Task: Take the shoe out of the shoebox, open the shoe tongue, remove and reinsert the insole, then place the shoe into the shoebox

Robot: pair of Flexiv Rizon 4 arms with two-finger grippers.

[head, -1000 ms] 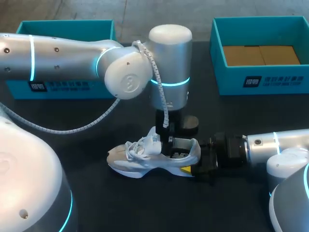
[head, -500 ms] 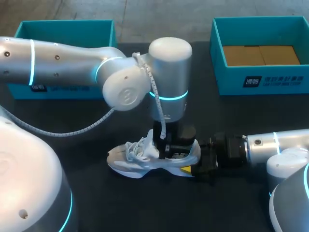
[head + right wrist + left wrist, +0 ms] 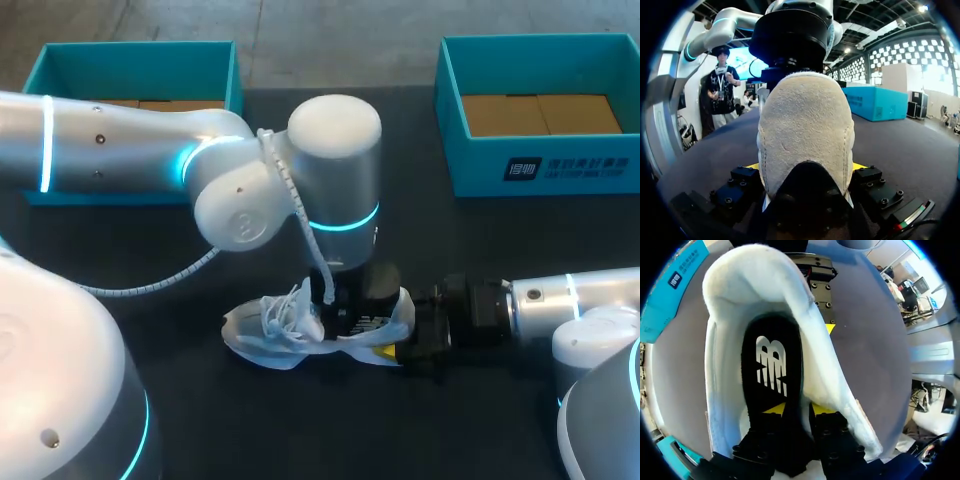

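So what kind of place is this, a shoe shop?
Probably a robot lab, not a shop: the left arm and right arm handle a white sneaker and its insole on a black table, teal shoeboxes behind.

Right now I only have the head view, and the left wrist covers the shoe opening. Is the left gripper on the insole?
Observer: Yes. In the left wrist view the left gripper is shut on the black insole, with a yellow tip at each side.
Operator: Insole out yet?
Observer: No. Everything beyond the grip lies inside the shoe, between its white padded walls.
Operator: Right side holding?
Observer: The right wrist view shows the right gripper shut on the heel, with yellow tips at both sides.
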